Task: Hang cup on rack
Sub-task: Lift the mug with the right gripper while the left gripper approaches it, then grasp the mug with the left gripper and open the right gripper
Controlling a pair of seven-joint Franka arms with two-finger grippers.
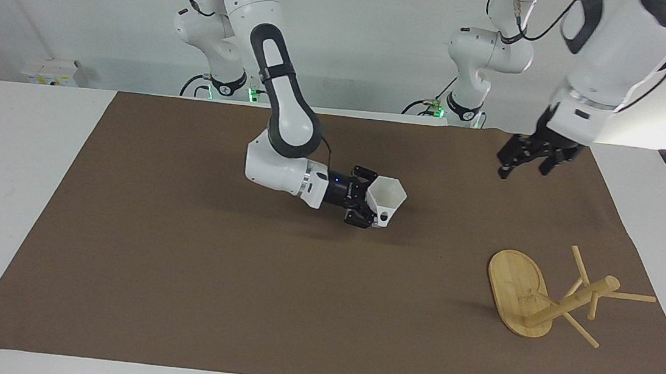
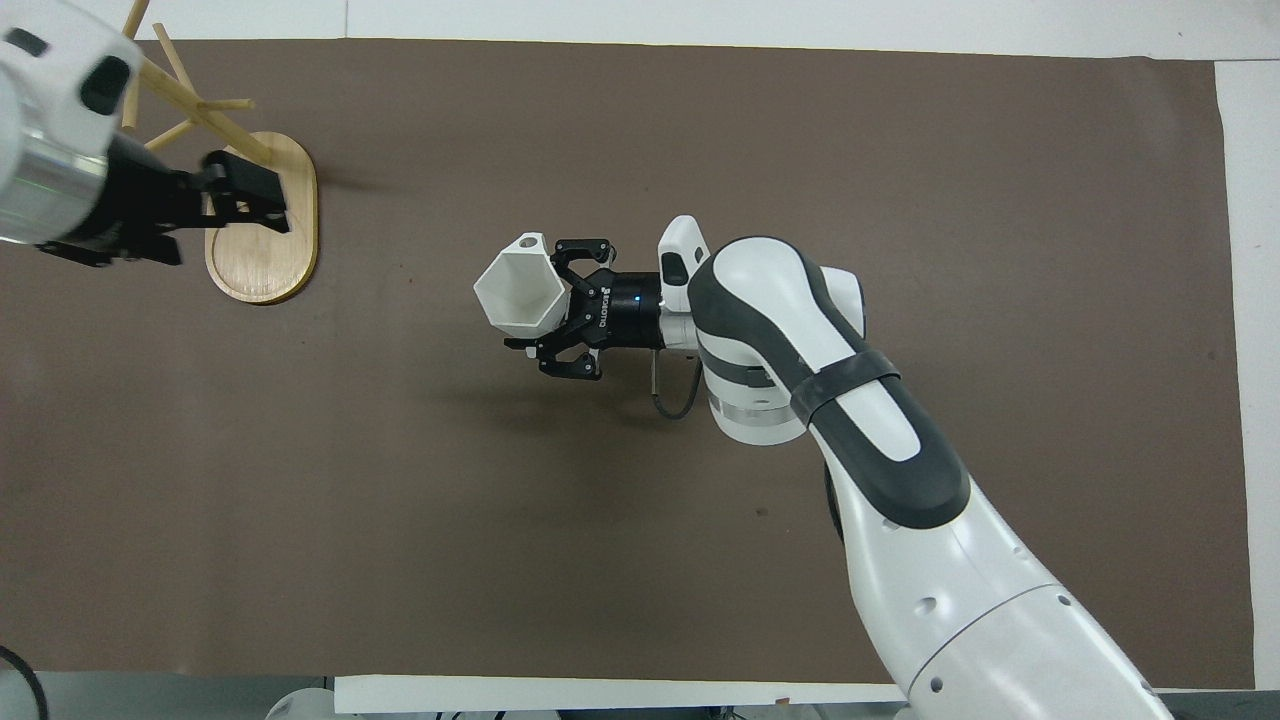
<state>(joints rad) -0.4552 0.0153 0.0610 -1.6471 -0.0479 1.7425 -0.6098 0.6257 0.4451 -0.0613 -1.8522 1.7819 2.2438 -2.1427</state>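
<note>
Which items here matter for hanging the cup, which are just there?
Job:
- cup, held by right hand
- rack, standing at the left arm's end
- left hand, open, up over the mat

Just there:
- brown mat
- table

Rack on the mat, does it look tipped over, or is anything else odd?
No. The rack stands on its flat base at the left arm's end of the mat; its slant is just the camera angle. The cup is off the mat, held upright by the right gripper.
</note>
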